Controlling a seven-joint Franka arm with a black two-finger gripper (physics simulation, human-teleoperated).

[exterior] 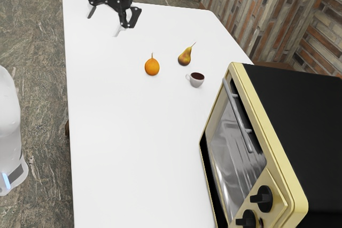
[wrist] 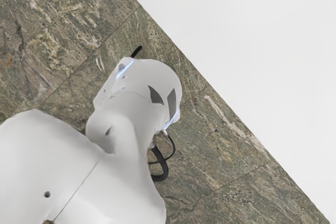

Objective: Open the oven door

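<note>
High in the exterior view, my gripper hangs over the table's far end, its two fingers spread wide with nothing between them. The oven, cream-framed with a black top, stands at the exterior view's right, well away from my hand. Its glass door looks shut, though a slight gap could not be ruled out. A grey bar handle runs along the door's upper edge, untouched.
An orange fruit, a pear and a cup stand on the white table between gripper and oven. Dark knobs sit beside the door. In the wrist view, the arm's white base stands beyond the table edge.
</note>
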